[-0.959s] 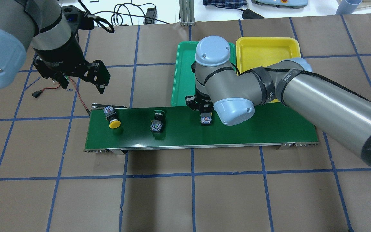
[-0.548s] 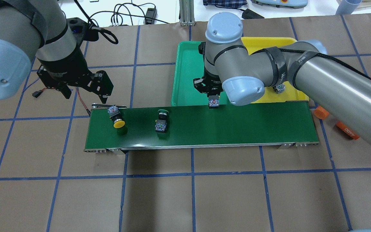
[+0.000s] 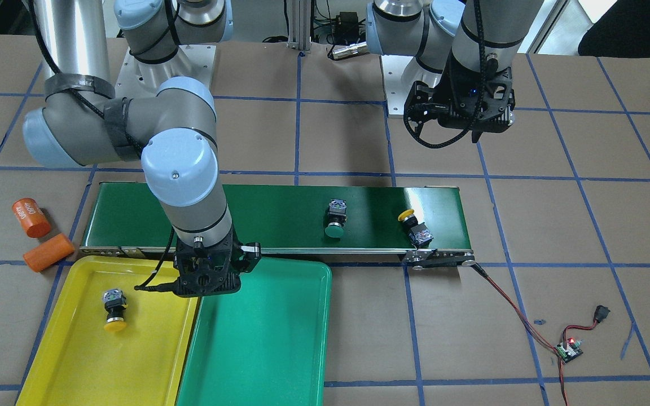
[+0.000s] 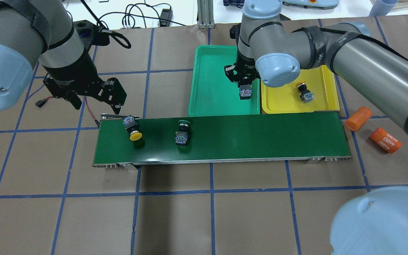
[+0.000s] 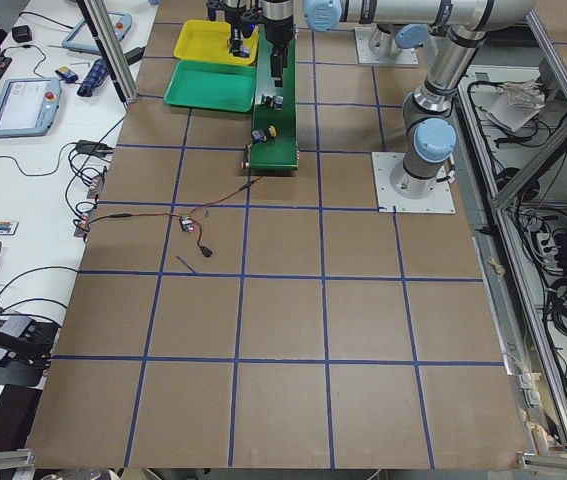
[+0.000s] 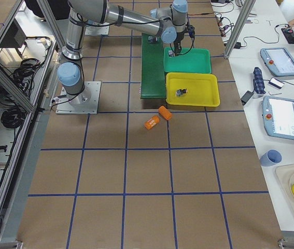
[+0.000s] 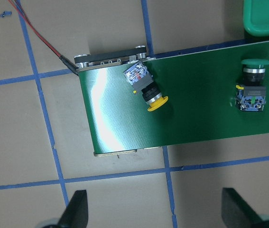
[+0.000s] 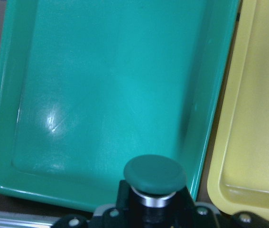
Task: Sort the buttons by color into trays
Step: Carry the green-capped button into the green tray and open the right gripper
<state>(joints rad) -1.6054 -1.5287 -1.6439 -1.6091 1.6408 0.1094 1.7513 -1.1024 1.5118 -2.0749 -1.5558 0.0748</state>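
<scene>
The right gripper (image 4: pixel 245 88) is clamped on 1 green button (image 8: pixel 154 176) above the green tray (image 4: pixel 211 78). The left gripper (image 4: pixel 96 100) hangs with its fingers apart. An orange cylinder (image 4: pixel 385 140) off to the right gripper's right reads 4680.

Green tray (image 8: pixel 101 95) and yellow tray (image 8: pixel 262 118) are smooth, glossy plastic; belt (image 7: pixel 196 123) smooth with glare; table cover (image 4: pixel 246 219) matt brown paper; button (image 8: pixel 154 174) cap matt.

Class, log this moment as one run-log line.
right gripper: shut on green button over green tray; left gripper: open, empty; yellow tray: one yellow button; belt: two buttons
</scene>
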